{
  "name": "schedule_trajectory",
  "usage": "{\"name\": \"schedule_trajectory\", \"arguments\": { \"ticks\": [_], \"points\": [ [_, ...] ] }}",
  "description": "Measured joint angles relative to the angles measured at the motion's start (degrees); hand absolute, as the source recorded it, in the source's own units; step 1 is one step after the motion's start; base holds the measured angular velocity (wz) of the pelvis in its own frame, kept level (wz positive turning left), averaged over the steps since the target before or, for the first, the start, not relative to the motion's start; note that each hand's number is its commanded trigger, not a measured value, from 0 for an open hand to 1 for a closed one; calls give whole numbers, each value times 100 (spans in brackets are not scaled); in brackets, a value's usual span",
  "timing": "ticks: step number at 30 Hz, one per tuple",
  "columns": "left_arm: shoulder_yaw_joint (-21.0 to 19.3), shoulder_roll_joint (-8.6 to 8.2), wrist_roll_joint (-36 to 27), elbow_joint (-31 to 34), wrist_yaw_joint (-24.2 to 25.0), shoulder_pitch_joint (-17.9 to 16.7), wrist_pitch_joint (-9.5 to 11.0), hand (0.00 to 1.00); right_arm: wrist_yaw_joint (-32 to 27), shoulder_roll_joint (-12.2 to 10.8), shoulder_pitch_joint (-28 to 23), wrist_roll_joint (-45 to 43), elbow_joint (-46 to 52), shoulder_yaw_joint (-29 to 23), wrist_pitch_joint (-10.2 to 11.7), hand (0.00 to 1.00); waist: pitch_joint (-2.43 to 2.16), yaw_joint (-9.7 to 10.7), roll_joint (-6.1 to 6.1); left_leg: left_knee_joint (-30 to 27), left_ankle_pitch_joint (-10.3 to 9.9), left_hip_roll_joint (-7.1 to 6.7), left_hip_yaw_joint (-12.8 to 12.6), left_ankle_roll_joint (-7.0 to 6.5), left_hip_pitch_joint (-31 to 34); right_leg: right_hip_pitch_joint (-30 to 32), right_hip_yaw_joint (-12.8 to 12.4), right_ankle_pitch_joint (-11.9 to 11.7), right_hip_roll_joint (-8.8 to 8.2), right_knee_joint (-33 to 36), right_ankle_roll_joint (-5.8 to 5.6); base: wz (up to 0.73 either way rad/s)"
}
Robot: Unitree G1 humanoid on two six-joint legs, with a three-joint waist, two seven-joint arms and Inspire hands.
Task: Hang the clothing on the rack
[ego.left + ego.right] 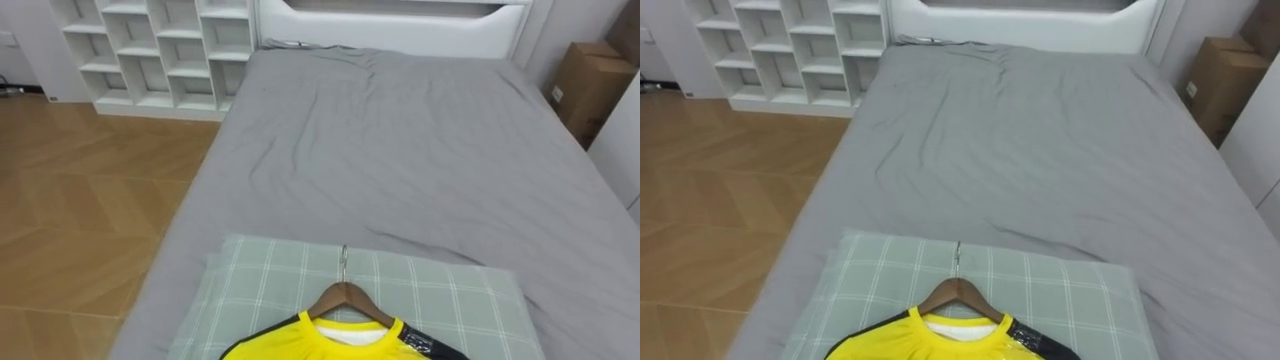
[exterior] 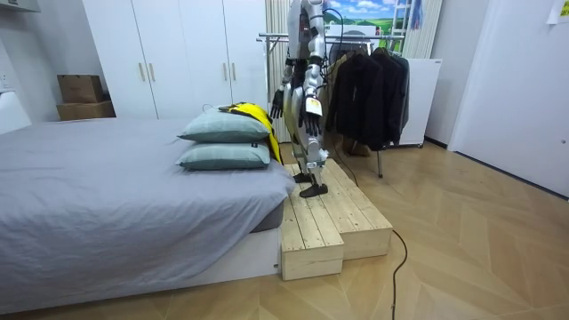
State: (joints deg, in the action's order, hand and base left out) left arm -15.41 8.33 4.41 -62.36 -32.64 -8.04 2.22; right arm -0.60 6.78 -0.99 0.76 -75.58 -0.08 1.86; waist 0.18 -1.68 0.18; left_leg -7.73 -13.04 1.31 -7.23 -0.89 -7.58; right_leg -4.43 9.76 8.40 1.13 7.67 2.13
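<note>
A yellow shirt with black shoulder trim (image 1: 330, 345) lies on a wooden hanger (image 1: 347, 298) whose metal hook points up the bed. It rests on a green checked pillow (image 1: 260, 290), the top one of two stacked pillows (image 2: 227, 129). In the room view I stand on a low wooden platform (image 2: 324, 218) at the pillow end of the bed, facing the shirt (image 2: 253, 114). My left hand (image 2: 312, 111) hangs at my near side and my right hand (image 2: 276, 103) hangs just short of the shirt. Neither hand touches it.
The grey bed (image 1: 420, 160) stretches ahead to a white headboard (image 1: 390, 20). White cube shelves (image 1: 150, 50) stand at the far left, a cardboard box (image 1: 590, 85) at the right. Behind me stands a clothes rack (image 2: 293, 37) with dark garments (image 2: 369, 89).
</note>
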Motion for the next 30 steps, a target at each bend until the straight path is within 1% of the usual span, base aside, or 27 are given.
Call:
{"name": "schedule_trajectory", "arguments": {
  "ticks": [2,4,5,7,8,10,11,12,13,14,16,21,24,30],
  "points": [
    [48,-4,138,103,-207,-17,37,0,-23,22,-13,-34,29,-1,19,0,-9,27,26,7,-1,-2,10,-1,31,40,1,0,3,2,0,0],
    [117,-4,543,377,-470,-45,42,0,-130,22,-17,-35,35,2,58,0,-10,49,46,1,0,-2,48,-1,82,61,17,-1,3,0,1,7],
    [133,-4,677,455,-524,-58,46,0,-152,23,-17,-36,34,3,60,0,-15,57,51,-7,0,-5,63,-2,82,54,23,-1,3,4,1,12],
    [245,-4,1138,790,-751,-71,91,0,-232,37,-12,-77,35,18,60,0,-29,94,77,-41,2,-9,120,-3,86,40,67,-1,1,32,1,12],
    [280,0,1245,885,-810,-71,94,0,-247,39,0,-95,41,42,63,0,-27,103,82,-66,2,-10,122,-3,99,40,66,-1,3,31,2,4],
    [566,38,1691,1210,-1021,-40,109,0,-269,64,49,-101,51,170,68,0,-24,139,108,-81,2,-15,122,-3,107,41,67,-1,-5,31,1,0],
    [671,51,1800,1248,-1066,-16,124,0,-301,69,59,-101,51,206,68,0,-26,144,112,-81,2,-17,121,-3,107,41,66,-1,-5,32,1,0],
    [845,57,1992,1308,-1112,26,191,0,-375,72,79,-101,51,287,67,0,-29,154,126,-82,2,-19,113,-3,107,42,59,-1,-5,32,1,0],
    [1004,57,2151,1349,-1151,73,212,0,-388,72,88,-104,53,307,68,0,-31,187,141,-86,2,-23,118,-4,110,43,64,0,-3,29,1,0],
    [1058,56,2238,1392,-1154,85,210,0,-389,72,90,-105,53,308,68,0,-31,216,142,-91,2,-24,120,-4,112,44,66,0,-2,28,0,0],
    [1179,55,2551,1735,-1168,68,207,0,-384,72,92,-79,53,311,67,0,-29,318,127,-103,2,-22,128,-4,118,61,87,0,-2,4,0,0],
    [1375,67,3256,2167,-1179,88,208,0,-354,73,95,70,54,331,60,0,-22,368,108,-103,3,-20,128,-3,117,77,32,0,0,5,1,-5],
    [1548,69,3420,2191,-1193,109,207,0,-322,72,96,161,54,335,59,0,-17,409,97,-102,3,-21,122,-3,108,68,10,0,7,5,1,-1],
    [1652,68,3822,2201,-1178,110,206,0,-209,73,96,164,49,320,112,0,-8,476,84,-96,3,-16,82,-3,105,64,-37,0,17,2,1,-3]
  ]
}}
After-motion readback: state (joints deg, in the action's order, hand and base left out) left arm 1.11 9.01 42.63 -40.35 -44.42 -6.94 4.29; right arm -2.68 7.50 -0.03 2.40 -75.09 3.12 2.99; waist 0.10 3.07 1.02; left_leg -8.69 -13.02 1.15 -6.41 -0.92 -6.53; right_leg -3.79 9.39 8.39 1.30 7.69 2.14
